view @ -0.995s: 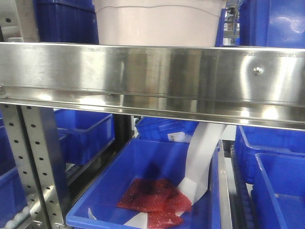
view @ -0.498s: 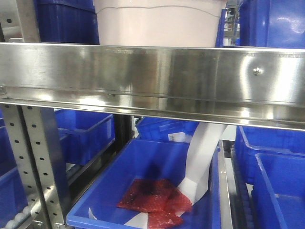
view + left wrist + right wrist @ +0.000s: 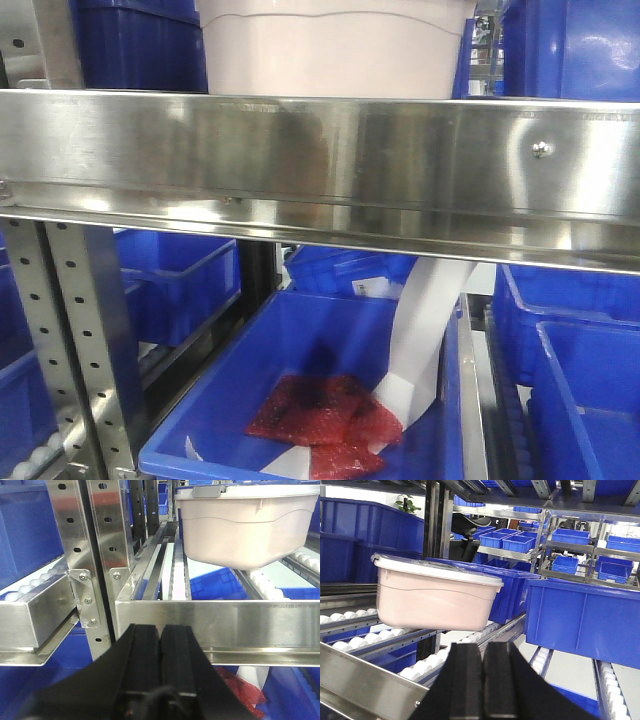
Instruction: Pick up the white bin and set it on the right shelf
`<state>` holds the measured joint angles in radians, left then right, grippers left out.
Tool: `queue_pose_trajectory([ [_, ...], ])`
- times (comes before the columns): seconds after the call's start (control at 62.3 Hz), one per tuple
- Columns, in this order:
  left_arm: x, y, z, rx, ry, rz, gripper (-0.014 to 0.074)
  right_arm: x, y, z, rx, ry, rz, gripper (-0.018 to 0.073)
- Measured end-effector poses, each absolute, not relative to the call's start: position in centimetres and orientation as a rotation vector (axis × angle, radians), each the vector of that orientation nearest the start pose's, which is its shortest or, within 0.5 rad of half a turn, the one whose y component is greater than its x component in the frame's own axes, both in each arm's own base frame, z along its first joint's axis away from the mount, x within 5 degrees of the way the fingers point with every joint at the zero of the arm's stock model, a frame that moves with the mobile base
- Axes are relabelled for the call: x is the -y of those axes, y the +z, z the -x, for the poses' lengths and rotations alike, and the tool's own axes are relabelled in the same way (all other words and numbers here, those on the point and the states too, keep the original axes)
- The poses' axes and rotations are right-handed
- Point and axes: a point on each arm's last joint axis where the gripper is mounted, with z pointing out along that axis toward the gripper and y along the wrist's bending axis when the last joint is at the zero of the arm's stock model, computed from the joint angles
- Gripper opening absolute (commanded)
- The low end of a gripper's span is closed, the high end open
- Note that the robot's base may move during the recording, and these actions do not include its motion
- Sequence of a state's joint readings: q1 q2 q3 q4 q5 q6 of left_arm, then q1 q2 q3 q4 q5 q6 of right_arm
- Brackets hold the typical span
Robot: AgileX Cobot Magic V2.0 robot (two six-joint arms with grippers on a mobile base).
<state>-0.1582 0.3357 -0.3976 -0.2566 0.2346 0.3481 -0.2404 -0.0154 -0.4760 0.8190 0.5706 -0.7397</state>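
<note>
The pale pinkish-beige rectangular plastic bin (image 3: 243, 527) with white lid rests on the stainless-steel roller shelf (image 3: 215, 620). It lies at 1 o'clock of the left gripper (image 3: 160, 645) and 11 o'clock of the right gripper (image 3: 482, 665). Both grippers are closed and empty.

You see the white bin (image 3: 432, 602) in smooth, matt pinkish plastic with a white lid. The right shelf (image 3: 330, 160) is brushed, reflective steel; its rollers (image 3: 427, 662) look like white plastic. The blue bins (image 3: 585, 617) are glossy plastic.
</note>
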Motion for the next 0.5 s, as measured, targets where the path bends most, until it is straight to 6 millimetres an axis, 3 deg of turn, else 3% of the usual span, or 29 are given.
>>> queue_pose_trajectory([
  [0.498,1.80,29.96,-7.90,-1.635,-0.096,-0.253,-0.0118,-3.57,32.63,-0.61,-1.411,0.082,0.173,0.0074],
])
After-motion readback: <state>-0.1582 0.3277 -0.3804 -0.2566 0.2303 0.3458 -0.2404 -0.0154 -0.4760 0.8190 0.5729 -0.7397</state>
